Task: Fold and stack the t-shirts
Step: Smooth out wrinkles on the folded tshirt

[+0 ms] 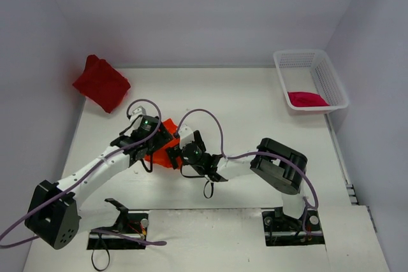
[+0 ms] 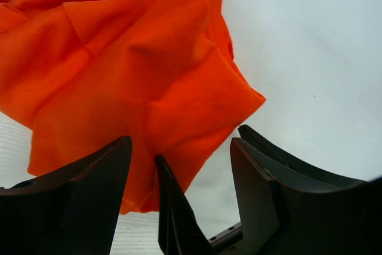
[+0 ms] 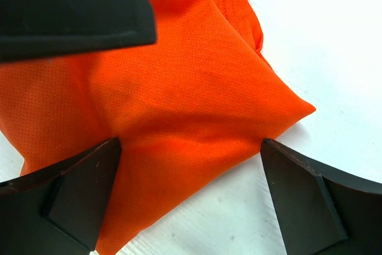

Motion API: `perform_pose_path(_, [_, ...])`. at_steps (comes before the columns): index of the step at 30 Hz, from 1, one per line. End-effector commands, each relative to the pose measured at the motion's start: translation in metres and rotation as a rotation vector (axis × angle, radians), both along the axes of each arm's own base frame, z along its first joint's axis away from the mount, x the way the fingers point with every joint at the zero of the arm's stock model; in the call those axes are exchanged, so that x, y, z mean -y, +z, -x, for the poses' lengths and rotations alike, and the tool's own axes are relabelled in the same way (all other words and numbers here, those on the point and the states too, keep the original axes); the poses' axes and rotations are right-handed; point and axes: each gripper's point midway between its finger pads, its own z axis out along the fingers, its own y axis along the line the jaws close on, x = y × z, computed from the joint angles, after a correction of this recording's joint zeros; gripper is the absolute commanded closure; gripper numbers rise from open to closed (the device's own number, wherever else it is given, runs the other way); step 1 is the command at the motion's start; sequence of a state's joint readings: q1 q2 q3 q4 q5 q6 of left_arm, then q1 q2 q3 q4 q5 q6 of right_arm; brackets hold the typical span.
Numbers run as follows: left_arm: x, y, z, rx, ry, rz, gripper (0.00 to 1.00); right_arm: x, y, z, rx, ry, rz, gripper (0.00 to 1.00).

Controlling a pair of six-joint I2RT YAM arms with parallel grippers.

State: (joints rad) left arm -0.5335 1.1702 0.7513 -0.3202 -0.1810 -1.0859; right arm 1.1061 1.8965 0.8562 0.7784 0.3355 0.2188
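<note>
Top external: orange t-shirt (image 1: 169, 125), white table (image 1: 242, 100), pale walls (image 1: 191, 11).

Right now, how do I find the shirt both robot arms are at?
On the white table, look where the left gripper and right gripper meet. The orange t-shirt lies crumpled there. The others are a dark red t-shirt in the far left corner and a pink t-shirt in the basket.
</note>
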Motion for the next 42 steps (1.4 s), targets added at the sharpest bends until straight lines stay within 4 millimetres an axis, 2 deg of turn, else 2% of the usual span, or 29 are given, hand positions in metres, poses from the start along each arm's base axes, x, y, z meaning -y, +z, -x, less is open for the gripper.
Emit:
perform_pose_path(1, [-0.008,-0.001,0.001,-0.002,-0.016,-0.020,0.39,0.001,0.011,-0.005,0.035,-0.022,0.011,0.00])
perform_pose_path(11, [-0.031,-0.036,0.010,-0.068,-0.013,-0.033,0.39,0.007,0.022,-0.006,0.049,-0.034,0.011,0.00])
perform_pose_path(19, [-0.062,-0.038,0.005,-0.077,0.002,-0.074,0.39,0.009,0.021,-0.006,0.047,-0.041,0.017,0.00])
perform_pose_path(23, [-0.067,-0.037,0.002,-0.073,0.000,-0.090,0.39,0.013,0.018,-0.005,0.044,-0.048,0.029,0.00])
perform_pose_path(42, [-0.073,-0.039,-0.008,-0.072,-0.016,-0.120,0.39,0.019,0.008,-0.006,0.025,-0.071,0.033,0.00])
